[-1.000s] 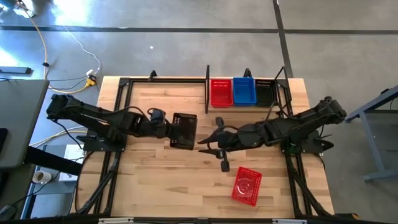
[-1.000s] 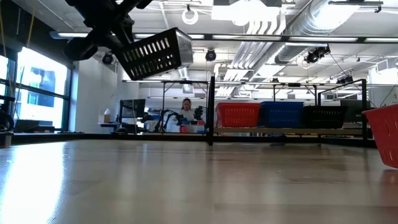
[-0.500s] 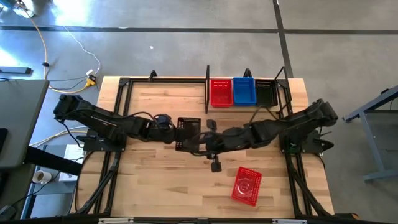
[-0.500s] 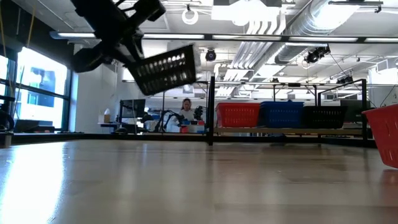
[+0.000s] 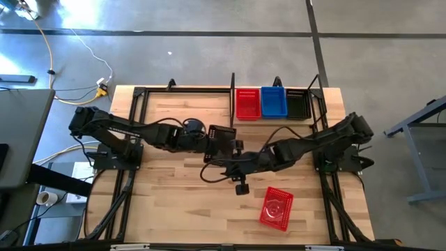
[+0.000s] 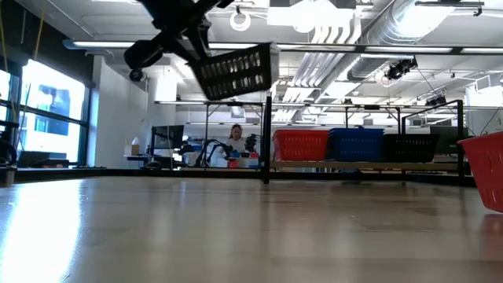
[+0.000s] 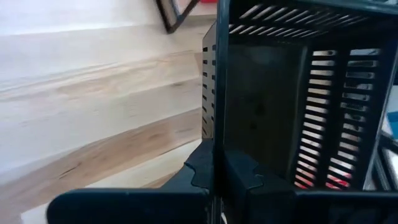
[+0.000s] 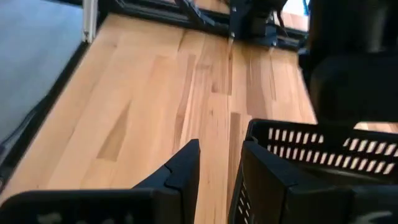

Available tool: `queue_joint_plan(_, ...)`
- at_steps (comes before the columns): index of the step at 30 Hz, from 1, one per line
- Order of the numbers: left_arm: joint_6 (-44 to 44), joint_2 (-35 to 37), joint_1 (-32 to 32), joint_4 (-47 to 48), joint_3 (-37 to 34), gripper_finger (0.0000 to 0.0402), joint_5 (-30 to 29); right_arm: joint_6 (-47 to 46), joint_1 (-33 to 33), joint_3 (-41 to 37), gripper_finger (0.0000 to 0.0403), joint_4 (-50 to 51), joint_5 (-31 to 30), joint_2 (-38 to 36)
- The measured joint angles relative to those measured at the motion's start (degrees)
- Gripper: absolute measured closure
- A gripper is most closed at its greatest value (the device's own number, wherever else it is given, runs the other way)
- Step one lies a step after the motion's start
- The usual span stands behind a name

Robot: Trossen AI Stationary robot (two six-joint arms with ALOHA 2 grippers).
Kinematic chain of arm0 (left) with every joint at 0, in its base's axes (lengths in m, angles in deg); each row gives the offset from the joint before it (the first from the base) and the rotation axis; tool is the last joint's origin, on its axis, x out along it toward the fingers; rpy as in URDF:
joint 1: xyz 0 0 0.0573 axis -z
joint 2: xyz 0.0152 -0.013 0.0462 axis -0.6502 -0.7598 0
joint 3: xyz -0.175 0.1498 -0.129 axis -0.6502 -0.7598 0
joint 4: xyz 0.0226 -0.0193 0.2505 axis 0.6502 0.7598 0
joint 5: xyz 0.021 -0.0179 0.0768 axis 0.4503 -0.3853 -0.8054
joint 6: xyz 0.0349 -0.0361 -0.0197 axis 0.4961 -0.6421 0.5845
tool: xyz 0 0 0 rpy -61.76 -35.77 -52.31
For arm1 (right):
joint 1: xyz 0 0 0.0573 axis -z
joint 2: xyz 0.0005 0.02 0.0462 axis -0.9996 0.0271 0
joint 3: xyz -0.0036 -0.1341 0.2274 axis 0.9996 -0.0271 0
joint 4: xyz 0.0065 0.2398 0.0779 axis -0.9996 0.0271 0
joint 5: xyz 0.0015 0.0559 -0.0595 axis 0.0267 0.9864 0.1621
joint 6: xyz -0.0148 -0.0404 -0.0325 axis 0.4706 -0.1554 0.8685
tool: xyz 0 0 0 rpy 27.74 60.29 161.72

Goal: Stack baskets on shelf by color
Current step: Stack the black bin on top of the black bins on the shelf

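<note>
While the left gripper [image 7: 214, 177] is clamped on the wall of a black basket [image 5: 221, 138] held in the air over the middle of the wooden table [image 5: 174, 195], the right gripper [image 8: 217, 168] sits close beside that basket with its fingers parted and nothing yet between them; this looks like a handover from the left arm to the right. To do it well, the right gripper should slide 1 finger inside and 1 outside the near rim, as the right wrist view suggests it is lined up to do, and close firmly before the left lets go; letting go early would drop the basket. The shelf [image 5: 233, 97] at the far edge holds 3 baskets side by side: a red basket [image 5: 247, 103], a blue basket [image 5: 273, 102] and a black shelf basket [image 5: 296, 104] at the right end; the carried one likely belongs on that last one, set down level and squared so it nests. Another red basket, the loose red one [image 5: 277, 208], lies on the table near the front, still to be sorted.
</note>
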Motion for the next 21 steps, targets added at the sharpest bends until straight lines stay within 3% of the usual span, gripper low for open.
queue_joint_plan(8, 0.72, -2.4, -0.03, 0.16, 4.21, 0.0401, 0.96, -0.32, 0.47, -0.02, 0.0297, 3.16, -0.16, 1.63)
queue_joint_plan(21, 0.31, -2.39, 0.13, -0.27, 4.53, 0.0401, 1.29, -5.16, 2.45, -0.07, 0.0297, 9.62, -0.27, 2.63)
